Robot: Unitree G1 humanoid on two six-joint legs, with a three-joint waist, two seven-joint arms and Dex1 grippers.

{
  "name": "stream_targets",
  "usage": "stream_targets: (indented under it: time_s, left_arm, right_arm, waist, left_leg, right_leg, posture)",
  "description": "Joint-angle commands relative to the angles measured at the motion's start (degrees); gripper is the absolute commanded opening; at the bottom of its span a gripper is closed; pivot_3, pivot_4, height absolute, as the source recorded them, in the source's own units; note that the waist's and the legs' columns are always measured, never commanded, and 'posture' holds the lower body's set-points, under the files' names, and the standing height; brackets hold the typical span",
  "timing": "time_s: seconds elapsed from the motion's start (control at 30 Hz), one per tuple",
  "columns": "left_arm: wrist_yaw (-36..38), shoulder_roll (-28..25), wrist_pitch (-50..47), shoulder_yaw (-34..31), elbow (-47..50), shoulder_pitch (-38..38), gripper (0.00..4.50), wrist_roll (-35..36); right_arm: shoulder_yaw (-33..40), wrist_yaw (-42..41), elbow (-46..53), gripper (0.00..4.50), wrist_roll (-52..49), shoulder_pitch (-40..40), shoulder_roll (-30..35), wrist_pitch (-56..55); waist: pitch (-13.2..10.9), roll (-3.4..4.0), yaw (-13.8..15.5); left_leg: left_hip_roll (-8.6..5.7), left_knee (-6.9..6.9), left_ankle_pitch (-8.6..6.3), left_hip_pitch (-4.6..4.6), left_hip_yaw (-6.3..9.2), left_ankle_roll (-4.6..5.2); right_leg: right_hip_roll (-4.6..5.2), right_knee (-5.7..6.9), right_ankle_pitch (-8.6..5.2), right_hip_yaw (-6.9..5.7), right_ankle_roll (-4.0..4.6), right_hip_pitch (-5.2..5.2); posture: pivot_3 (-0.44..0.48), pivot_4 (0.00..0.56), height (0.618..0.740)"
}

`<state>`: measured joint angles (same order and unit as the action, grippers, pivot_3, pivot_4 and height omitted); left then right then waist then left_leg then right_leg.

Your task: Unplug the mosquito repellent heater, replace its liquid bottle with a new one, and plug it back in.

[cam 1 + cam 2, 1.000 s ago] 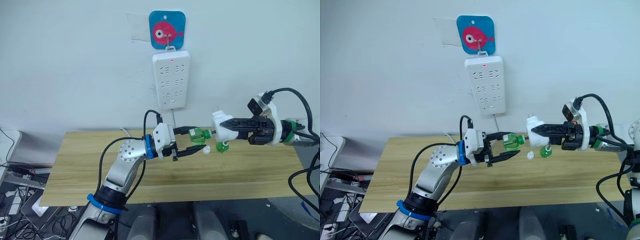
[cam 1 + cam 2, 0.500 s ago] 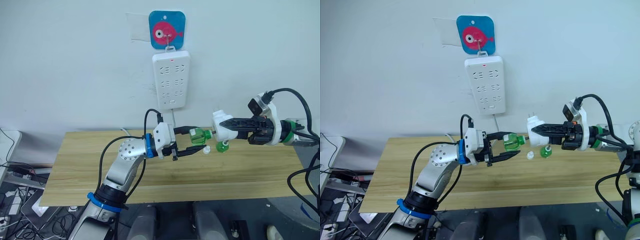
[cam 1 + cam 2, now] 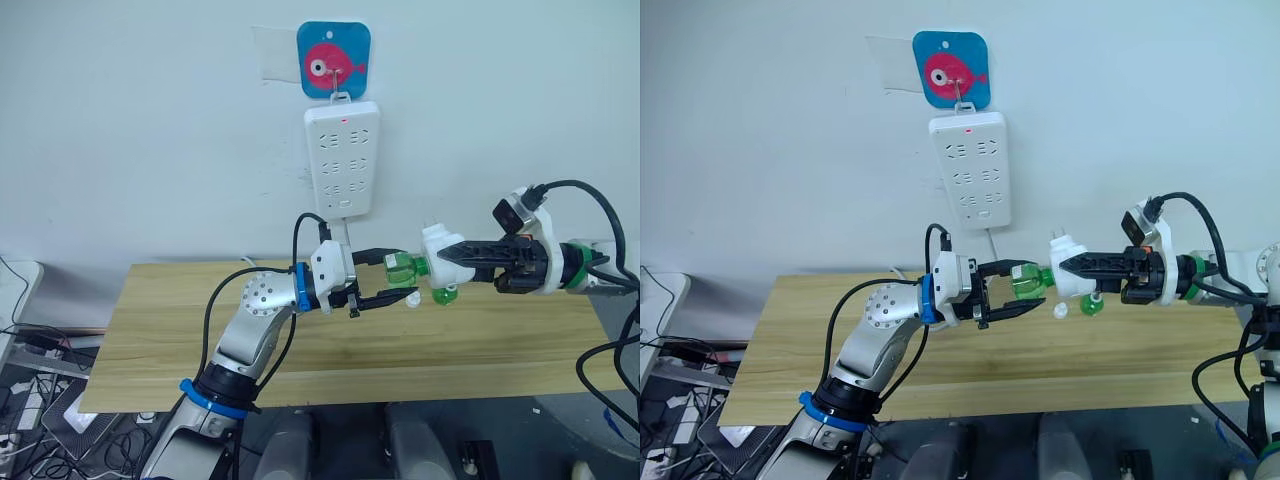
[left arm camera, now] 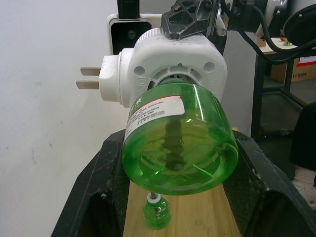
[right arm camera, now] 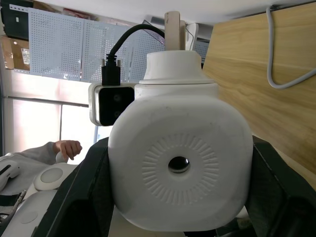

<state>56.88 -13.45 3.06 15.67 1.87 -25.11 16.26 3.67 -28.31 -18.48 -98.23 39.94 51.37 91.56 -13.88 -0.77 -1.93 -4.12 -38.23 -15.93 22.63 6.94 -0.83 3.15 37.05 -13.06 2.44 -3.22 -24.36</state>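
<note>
My right gripper (image 3: 452, 258) is shut on the white mosquito repellent heater (image 3: 438, 250), held in the air above the table with its two prongs (image 4: 89, 78) pointing up toward the wall. My left gripper (image 3: 392, 278) is shut on a green liquid bottle (image 3: 402, 268), and the bottle's neck meets the heater's underside (image 4: 168, 59). The heater's round vent hole (image 5: 178, 164) faces the right wrist camera. Another small green bottle (image 3: 443, 294) and a white cap (image 3: 412, 299) lie on the table below the two grippers.
A tall white power strip (image 3: 342, 160) hangs on the wall under a blue fish plaque (image 3: 334, 60), its cable dropping behind the wooden table (image 3: 180, 320). In the right wrist view a person's hand (image 5: 66, 146) is in the background. Cables lie on the floor at left.
My left gripper has moved right with the green bottle and the heater has shifted slightly left, closing the gap so that the bottle's neck now meets the heater.
</note>
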Motion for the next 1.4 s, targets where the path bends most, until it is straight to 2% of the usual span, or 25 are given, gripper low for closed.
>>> stream_targets:
  time_s: [0.03,0.23,0.4,0.53,1.0,1.03,1.13,1.4]
  left_arm:
    - [-0.7,0.4,0.8,-0.7,1.9,-0.8,2.23,0.6]
    - [0.4,-0.2,1.5,1.1,1.8,0.0,2.23,-0.8]
    - [0.1,0.0,1.9,1.4,1.7,0.3,2.23,-1.4]
    - [-0.1,0.3,1.9,1.4,1.6,0.1,2.23,-1.5]
    - [0.1,0.4,2.1,1.5,1.9,0.5,2.23,-1.2]
    - [0.1,0.4,2.1,1.5,1.8,0.5,2.23,-1.3]
    - [-0.3,0.4,2.4,1.4,1.3,0.5,2.23,-1.6]
    - [-1.2,0.6,2.3,1.3,0.9,0.4,2.23,-1.7]
  right_arm:
    - [0.6,0.0,1.9,2.97,-2.4,0.1,0.1,0.8]
    - [0.1,2.0,2.7,2.97,-4.9,0.3,-0.7,-0.4]
    - [-2.8,8.0,5.1,2.97,-13.7,-0.3,-0.2,-5.1]
    - [-3.3,11.1,8.7,2.97,-14.8,-1.4,-0.8,-8.2]
    - [-5.1,5.3,12.6,2.97,-14.8,-1.3,-0.3,-6.9]
    - [-5.3,5.0,12.9,3.53,-14.8,-1.4,0.0,-7.0]
    - [-5.6,4.9,13.6,4.39,-14.8,-1.7,0.5,-7.7]
    - [-6.6,6.3,15.0,4.45,-14.8,-2.1,0.4,-9.6]
  waist:
    - [0.0,0.00,0.0]
    - [0.0,0.00,0.0]
    - [0.0,0.00,0.0]
    - [0.0,0.00,0.0]
    - [0.0,0.00,0.0]
    - [0.0,0.00,0.0]
    - [0.0,0.00,-0.1]
    - [0.0,0.00,-0.1]
  left_leg:
    - [0.00,-0.01,0.00,0.00,0.00,0.00]
    - [0.00,-0.01,0.00,0.01,0.00,0.00]
    - [0.01,-0.01,0.00,0.01,0.00,0.00]
    - [0.01,-0.03,0.00,0.01,0.01,0.00]
    - [0.00,-0.08,0.00,0.04,0.02,0.01]
    - [0.00,-0.08,0.00,0.04,0.02,0.01]
    - [0.01,-0.08,0.00,0.04,0.03,0.01]
    - [0.01,-0.19,0.00,0.08,0.06,0.01]
  right_leg:
    - [0.00,0.00,0.00,0.00,0.00,0.00]
    - [0.00,0.00,0.00,0.00,0.00,0.00]
    - [0.01,0.00,0.00,0.01,0.00,0.00]
    - [0.01,0.00,0.00,0.01,0.00,0.00]
    - [0.00,0.01,0.01,0.00,-0.01,0.00]
    - [0.00,0.00,0.01,-0.01,-0.01,0.00]
    - [0.00,0.00,0.01,-0.01,-0.01,0.00]
    - [0.00,0.01,0.02,-0.02,-0.03,0.01]
  posture:
    - [-0.099,0.222,0.740]
    - [-0.100,0.224,0.740]
    - [-0.100,0.225,0.740]
    - [-0.101,0.225,0.740]
    - [-0.102,0.224,0.740]
    - [-0.102,0.223,0.740]
    - [-0.103,0.226,0.740]
    - [-0.106,0.233,0.740]
